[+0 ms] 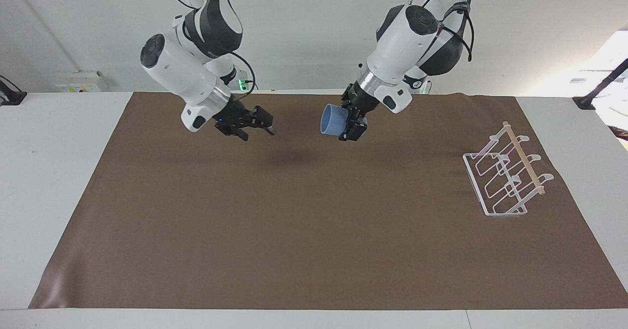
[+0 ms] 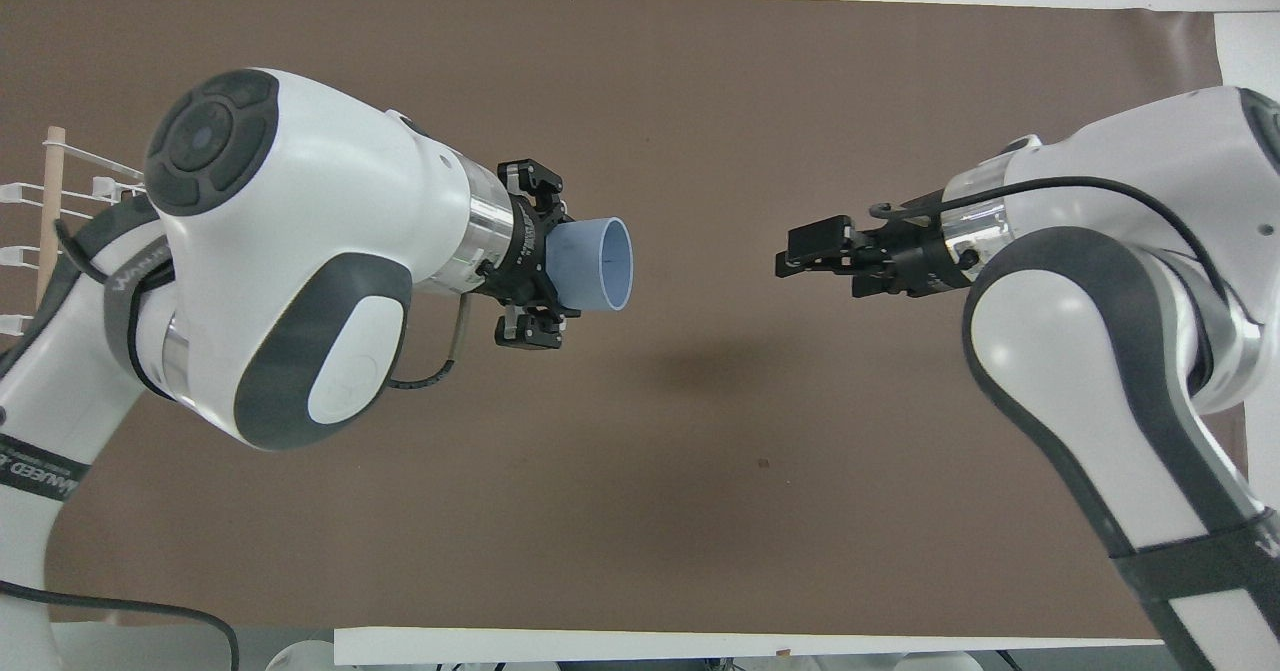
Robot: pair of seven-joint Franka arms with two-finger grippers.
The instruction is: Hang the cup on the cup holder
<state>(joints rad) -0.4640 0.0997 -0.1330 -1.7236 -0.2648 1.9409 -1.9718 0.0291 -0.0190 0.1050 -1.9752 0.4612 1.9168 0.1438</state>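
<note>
1. The left gripper [image 1: 354, 123] is hanging in the air over the brown mat [image 1: 314, 231], near the middle of it, with its fingers clamped on the base end of the cup [image 1: 333, 120].
2. The cup is lying on its side in that grip, clear of the mat, with its open rim [image 2: 620, 264] facing toward the right arm's end of the table; nothing is showing inside it.
3. The right gripper [image 1: 260, 124] is hanging over the mat as well, well apart from the cup, its fingers spread open and holding nothing, its tips pointing toward the cup's mouth.
4. A soft shadow [image 1: 289, 158] is lying on the mat under the gap between the two grippers.
5. The cup holder [image 1: 505, 177] is standing on the mat at the left arm's end of the table, well apart from the cup, its wooden dowel [image 1: 524, 158] running along the top and its clear prongs carrying nothing.
6. The mat is covering most of the white table [image 1: 54, 172].
</note>
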